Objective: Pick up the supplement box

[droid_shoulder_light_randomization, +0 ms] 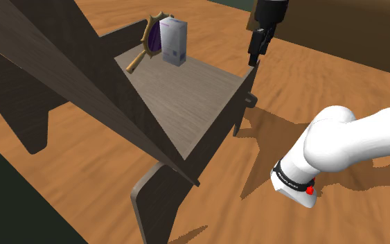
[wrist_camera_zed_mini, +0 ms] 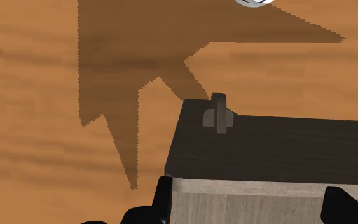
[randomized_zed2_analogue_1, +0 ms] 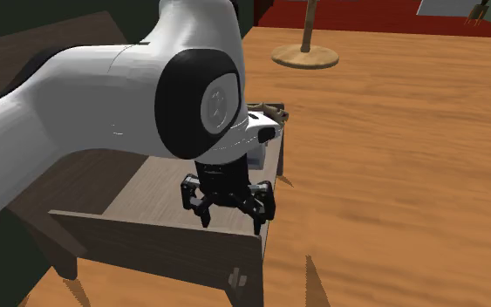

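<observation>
The supplement box (droid_shoulder_light_randomization: 174, 41) is pale grey-white and stands upright at the far end of the grey tabletop (droid_shoulder_light_randomization: 186, 90). A gold-framed hand mirror (droid_shoulder_light_randomization: 149, 39) leans right beside it. My black gripper (droid_shoulder_light_randomization: 255, 57) hangs over the table's edge at the shoulder view's right, well apart from the box. In the second exterior view the gripper (randomized_zed2_analogue_1: 231, 212) points down at the table's near edge with its fingers apart and nothing between them. A sliver of the box (randomized_zed2_analogue_1: 257, 157) shows behind the hand. In the wrist view the gripper (wrist_camera_zed_mini: 254, 215) frames the table's corner.
The table has dark wooden side panels (droid_shoulder_light_randomization: 82, 62) rising steeply on the shoulder view's left, and a dark end panel (wrist_camera_zed_mini: 266, 146) with a peg. Orange wooden floor (droid_shoulder_light_randomization: 311, 83) surrounds it. A round-based stand (randomized_zed2_analogue_1: 305, 54) is farther off.
</observation>
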You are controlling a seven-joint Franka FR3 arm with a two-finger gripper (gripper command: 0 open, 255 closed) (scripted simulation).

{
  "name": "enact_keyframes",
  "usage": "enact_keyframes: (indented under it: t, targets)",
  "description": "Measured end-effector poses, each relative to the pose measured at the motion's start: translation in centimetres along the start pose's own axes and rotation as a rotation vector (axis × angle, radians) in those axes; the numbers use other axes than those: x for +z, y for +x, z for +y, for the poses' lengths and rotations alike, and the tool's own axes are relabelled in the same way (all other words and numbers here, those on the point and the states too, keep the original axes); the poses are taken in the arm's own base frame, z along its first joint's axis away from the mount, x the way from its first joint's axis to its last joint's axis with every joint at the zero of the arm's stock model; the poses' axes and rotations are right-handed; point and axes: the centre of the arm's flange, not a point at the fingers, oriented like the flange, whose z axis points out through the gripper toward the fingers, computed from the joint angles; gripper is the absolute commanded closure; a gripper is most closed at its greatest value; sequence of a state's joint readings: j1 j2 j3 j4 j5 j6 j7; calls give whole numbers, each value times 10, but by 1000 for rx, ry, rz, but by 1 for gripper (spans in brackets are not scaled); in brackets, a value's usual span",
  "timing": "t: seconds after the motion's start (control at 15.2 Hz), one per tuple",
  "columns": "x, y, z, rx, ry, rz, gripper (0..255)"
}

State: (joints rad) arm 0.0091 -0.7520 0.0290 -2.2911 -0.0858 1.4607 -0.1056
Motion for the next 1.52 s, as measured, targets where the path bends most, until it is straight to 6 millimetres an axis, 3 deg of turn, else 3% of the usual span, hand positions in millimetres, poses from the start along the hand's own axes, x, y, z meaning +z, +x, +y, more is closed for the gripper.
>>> enact_keyframes:
  t: [0.13,0.26,1.52]
  targets:
    - [-3,6,0,-1,0,1,0]
    - [-8,25,-1,-5,-1,5,0]
    - [-75,256,-17,-52,-4,44,0]
